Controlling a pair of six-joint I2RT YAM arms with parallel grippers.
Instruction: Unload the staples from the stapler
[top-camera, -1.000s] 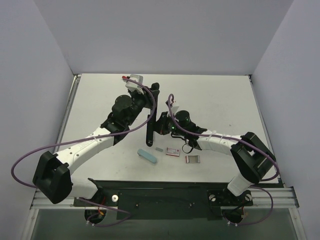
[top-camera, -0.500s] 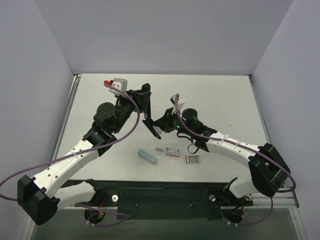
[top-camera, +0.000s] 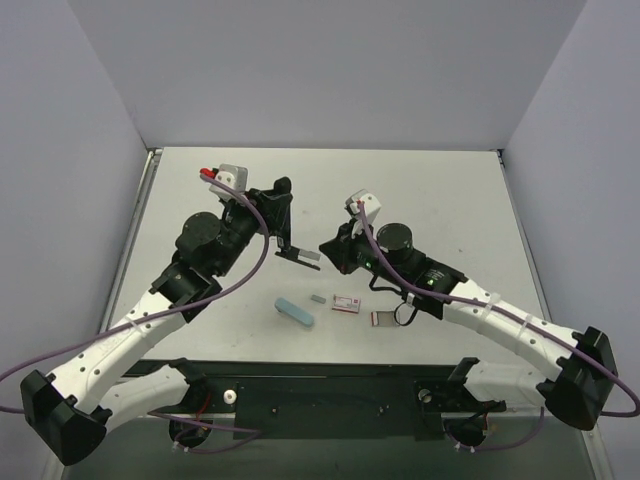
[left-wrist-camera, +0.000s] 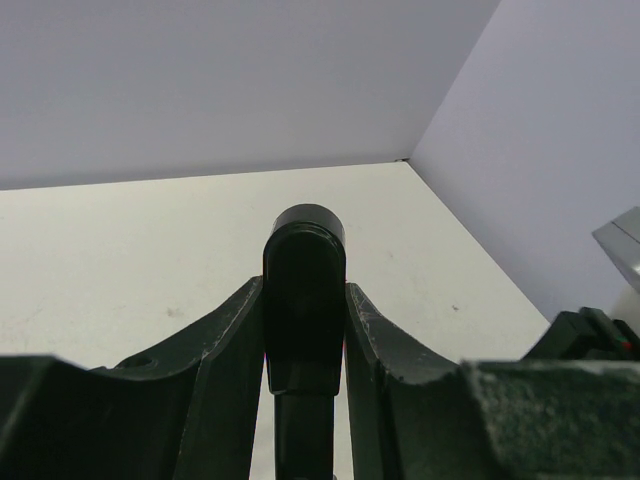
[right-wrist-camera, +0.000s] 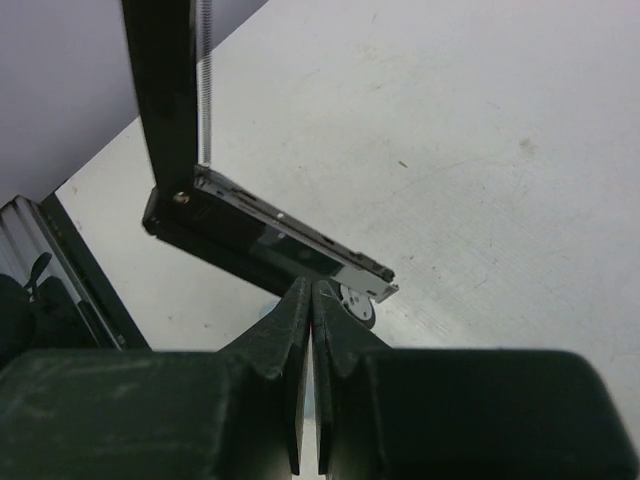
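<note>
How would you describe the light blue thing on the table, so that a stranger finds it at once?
Look at the near edge of the grey table. A short row of small things lies there, and the light blue stapler is its leftmost. It is the only blue one, and longer than the grey sliver, the red-and-white box and the darker box beside it.

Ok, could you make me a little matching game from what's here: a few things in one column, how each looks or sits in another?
Things:
A black stapler
B second stapler
C right pincer
D small box

States:
1 red and white
2 shut tight
3 gripped by the left pincer, hinged open
4 light blue, lying on the table

Pairs: A-3, B-4, C-2, D-1.
</note>
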